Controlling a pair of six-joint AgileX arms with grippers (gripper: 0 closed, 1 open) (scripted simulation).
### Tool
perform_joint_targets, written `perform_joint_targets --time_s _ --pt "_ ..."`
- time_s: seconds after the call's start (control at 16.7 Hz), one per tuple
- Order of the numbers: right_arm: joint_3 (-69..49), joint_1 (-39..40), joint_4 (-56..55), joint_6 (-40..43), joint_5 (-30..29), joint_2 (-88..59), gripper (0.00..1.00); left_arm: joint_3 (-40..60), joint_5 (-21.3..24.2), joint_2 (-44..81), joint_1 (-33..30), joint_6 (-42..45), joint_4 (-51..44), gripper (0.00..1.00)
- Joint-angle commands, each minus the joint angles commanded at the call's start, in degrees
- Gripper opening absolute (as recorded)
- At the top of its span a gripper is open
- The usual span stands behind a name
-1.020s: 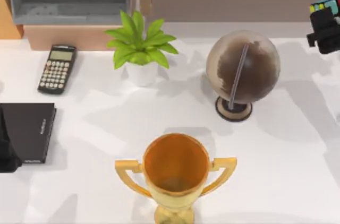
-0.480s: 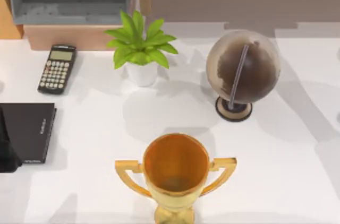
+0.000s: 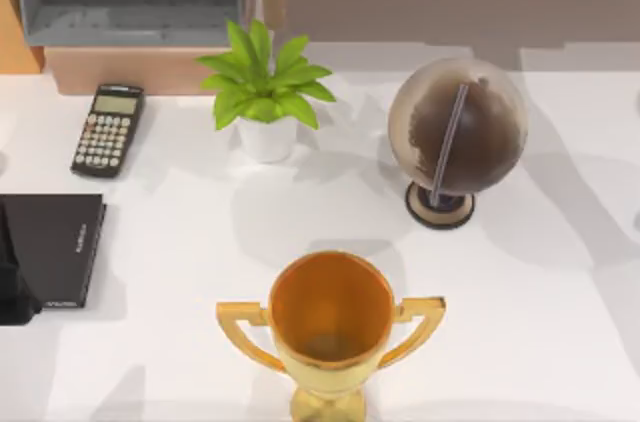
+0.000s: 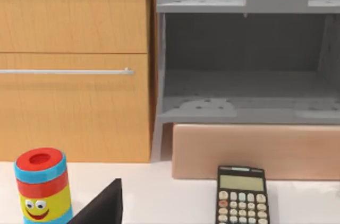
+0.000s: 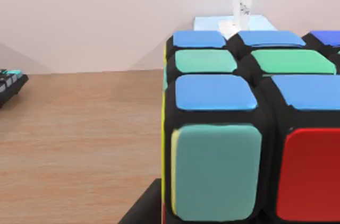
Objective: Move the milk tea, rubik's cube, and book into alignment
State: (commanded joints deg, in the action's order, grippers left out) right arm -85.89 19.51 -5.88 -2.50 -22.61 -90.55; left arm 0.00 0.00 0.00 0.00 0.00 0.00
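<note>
Where wood grain runs, glossy rubik's cube is held in my right gripper.

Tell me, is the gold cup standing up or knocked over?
Standing up. From above, the gold cup shows its round open mouth facing up, with a handle out on each side, on the white table.

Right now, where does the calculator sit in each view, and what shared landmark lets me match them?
Top view: calculator at the left rear of the table, just in front of the tan box.
Left wrist view: calculator on the table, before the same tan box.
Right wrist view: faces the rubik's cube and a wooden surface.
Shared landmark: the tan box under the grey shelf.
</note>
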Motion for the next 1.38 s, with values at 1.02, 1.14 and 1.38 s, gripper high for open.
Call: perform_joint_targets --time_s 1.02,1.14,1.38 --pt "-23.8 -3.3 4.1 1.7 4.5 -21.2 0.00 0.0 0.0 0.0 0.0 0.0 0.0 1.00" --pt "-23.8 -3.3 4.1 1.7 4.5 -21.2 0.15 0.0 0.0 0.0 0.0 0.0 0.0 1.00" --pt "-23.8 -3.3 4.1 1.7 4.5 -21.2 0.45 0.0 0.0 0.0 0.0 0.0 0.0 1.00"
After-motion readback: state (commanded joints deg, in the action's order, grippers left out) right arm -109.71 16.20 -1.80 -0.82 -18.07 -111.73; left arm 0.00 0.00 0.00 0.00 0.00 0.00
